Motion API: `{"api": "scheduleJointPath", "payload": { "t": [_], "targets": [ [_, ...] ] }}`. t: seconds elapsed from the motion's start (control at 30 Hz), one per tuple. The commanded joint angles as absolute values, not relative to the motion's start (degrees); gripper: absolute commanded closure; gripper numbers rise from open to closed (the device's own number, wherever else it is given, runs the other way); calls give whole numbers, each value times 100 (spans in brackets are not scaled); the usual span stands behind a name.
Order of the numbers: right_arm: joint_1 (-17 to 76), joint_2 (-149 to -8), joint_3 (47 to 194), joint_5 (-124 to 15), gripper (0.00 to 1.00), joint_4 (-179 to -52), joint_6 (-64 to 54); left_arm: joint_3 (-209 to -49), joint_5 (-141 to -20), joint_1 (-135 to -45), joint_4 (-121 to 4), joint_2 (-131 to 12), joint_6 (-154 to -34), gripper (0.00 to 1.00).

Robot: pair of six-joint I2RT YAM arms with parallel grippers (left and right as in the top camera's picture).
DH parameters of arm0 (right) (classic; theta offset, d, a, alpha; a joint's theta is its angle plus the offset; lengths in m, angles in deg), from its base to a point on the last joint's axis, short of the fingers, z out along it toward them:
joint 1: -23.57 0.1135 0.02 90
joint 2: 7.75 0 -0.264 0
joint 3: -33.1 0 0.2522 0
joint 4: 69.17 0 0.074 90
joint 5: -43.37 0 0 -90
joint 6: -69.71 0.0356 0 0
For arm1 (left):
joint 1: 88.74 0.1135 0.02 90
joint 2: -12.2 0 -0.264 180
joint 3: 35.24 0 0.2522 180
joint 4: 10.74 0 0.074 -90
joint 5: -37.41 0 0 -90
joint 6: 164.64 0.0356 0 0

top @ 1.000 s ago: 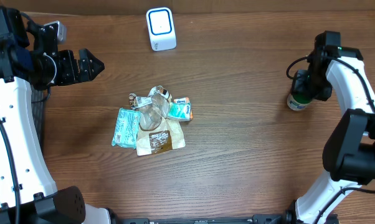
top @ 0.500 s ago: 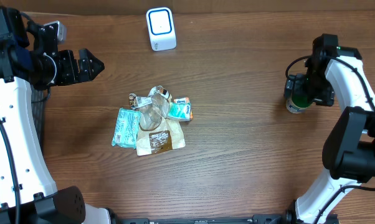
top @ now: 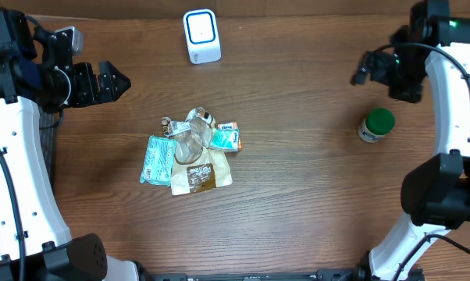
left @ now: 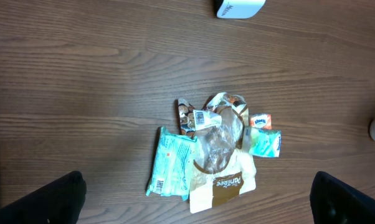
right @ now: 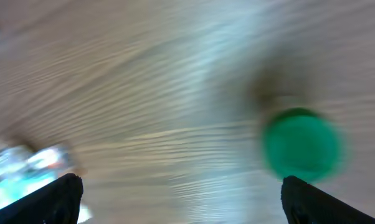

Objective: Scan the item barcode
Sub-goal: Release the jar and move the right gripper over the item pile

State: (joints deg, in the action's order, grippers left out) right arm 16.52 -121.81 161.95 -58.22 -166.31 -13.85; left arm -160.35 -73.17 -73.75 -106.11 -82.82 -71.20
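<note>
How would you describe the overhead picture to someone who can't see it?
Crumpled snack packets lie heaped on a wooden table, a white scanner at its far edge. The left fingers and right fingers hang open and empty at either side; a green-lidded bottle stands near the right ones.

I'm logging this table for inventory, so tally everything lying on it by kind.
White scanner: 1
Green-lidded bottle: 1
Packets and wrappers, heaped and overlapping: at least 5
Total: at least 7
</note>
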Motion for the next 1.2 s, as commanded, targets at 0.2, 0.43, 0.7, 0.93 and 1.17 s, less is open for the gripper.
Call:
{"api": "scheduleJointPath", "payload": {
  "t": [0.2,0.43,0.7,0.93,1.17],
  "targets": [
    [2782,-12286,16233,-7330,4,-16307,-1280,-16064,-7293,-7419,-10611,-8219,-6991,0],
    [3766,-12756,16233,-6561,8,-16163,-1324,-16064,-7295,-7419,-10613,-8219,-6991,0],
    [4362,-12999,16233,-6465,25,-16060,-1320,-16064,-7293,-7419,-10613,-8219,-6991,1],
    [4806,-13025,16233,-6471,44,-15945,-1090,-16064,-7293,-7419,-10613,-8219,-6991,1],
    [5514,-13086,16233,-6460,73,-15077,-124,-16064,-7295,-7419,-10613,-8219,-6991,0]
  ]
}}
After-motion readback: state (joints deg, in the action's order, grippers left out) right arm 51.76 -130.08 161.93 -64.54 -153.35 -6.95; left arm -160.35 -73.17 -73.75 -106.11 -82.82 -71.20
